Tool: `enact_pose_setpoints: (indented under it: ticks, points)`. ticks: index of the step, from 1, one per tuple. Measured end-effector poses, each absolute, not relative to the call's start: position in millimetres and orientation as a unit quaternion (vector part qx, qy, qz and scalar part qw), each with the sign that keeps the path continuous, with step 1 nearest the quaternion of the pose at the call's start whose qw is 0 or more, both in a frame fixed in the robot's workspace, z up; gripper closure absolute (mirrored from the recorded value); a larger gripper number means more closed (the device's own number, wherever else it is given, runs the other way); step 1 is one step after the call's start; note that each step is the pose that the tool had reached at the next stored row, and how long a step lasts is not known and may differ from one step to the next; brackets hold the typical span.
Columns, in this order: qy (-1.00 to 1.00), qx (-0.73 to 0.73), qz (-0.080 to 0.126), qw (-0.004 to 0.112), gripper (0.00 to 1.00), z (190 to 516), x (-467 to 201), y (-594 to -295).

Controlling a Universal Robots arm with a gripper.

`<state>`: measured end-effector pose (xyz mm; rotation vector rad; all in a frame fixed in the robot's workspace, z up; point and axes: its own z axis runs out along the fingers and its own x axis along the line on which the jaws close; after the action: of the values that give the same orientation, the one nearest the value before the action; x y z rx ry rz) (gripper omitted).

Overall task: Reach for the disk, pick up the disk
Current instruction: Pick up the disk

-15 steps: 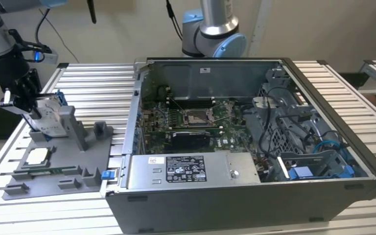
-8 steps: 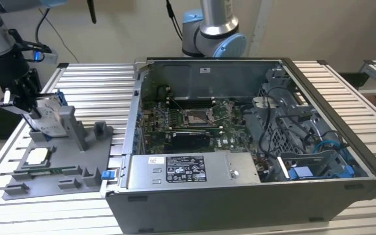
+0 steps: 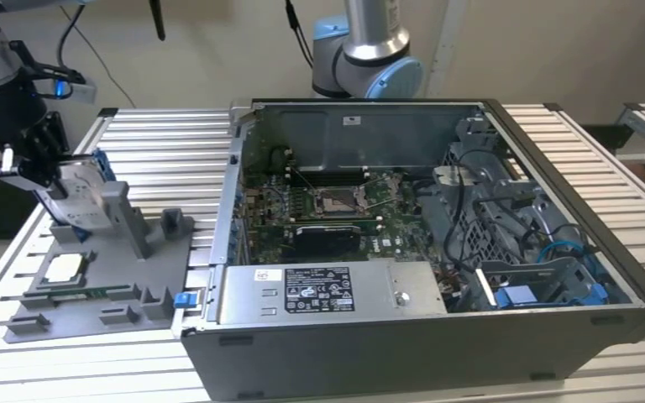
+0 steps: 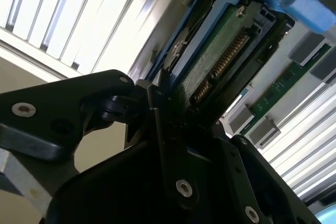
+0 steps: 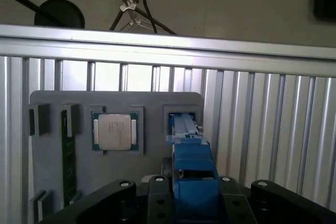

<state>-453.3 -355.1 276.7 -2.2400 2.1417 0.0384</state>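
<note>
The disk [image 3: 80, 195] stands upright on its edge at the grey fixture plate [image 3: 132, 269], at the exterior view's left, silver-grey with blue bracket edges. My gripper [image 3: 56, 178] comes down on it from above and is shut on the disk. In the first wrist view the blue bracket of the disk [image 5: 191, 166] sits tight between my two black fingers, and its lower end reaches into the fixture's slot [image 5: 184, 121]. The second wrist view shows the disk [image 4: 220, 51] from its underside, with green circuit board and connector pins, clamped by my gripper [image 4: 173, 111].
A small square silver chip [image 3: 63, 267] [image 5: 114, 131] and a green memory stick [image 3: 90, 293] [image 5: 65, 161] lie in the fixture beside the disk's slot. An open computer case [image 3: 412, 252] stands at the exterior view's right. Another arm's base [image 3: 362, 59] rises behind it.
</note>
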Motion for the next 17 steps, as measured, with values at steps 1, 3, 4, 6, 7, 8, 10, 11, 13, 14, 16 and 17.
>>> enact_pose_setpoints:
  ticks: [1,3,4,6,7,8,10,11,13,14,16,17]
  points:
    - [0.691,-0.723,0.012,0.021,1.00,278,-453,-355]
    - [0.691,-0.723,0.012,0.021,1.00,282,-453,-355]
    - [0.691,-0.723,0.012,0.021,1.00,283,-453,-355]
    - [0.691,-0.723,0.012,0.021,1.00,286,-453,-355]
    - [0.691,-0.723,0.012,0.021,1.00,288,-453,-355]
    - [0.691,-0.723,0.012,0.021,1.00,290,-453,-355]
    - [0.691,-0.723,0.012,0.021,1.00,293,-453,-355]
    - [0.691,-0.723,0.012,0.021,1.00,295,-453,-355]
    - [0.691,-0.723,0.012,0.021,1.00,298,-453,-355]
    - [0.691,-0.723,0.012,0.021,1.00,300,-453,-355]
    - [0.691,-0.723,0.012,0.021,1.00,304,-453,-355]
    - [0.691,-0.723,0.012,0.021,1.00,305,-453,-355]
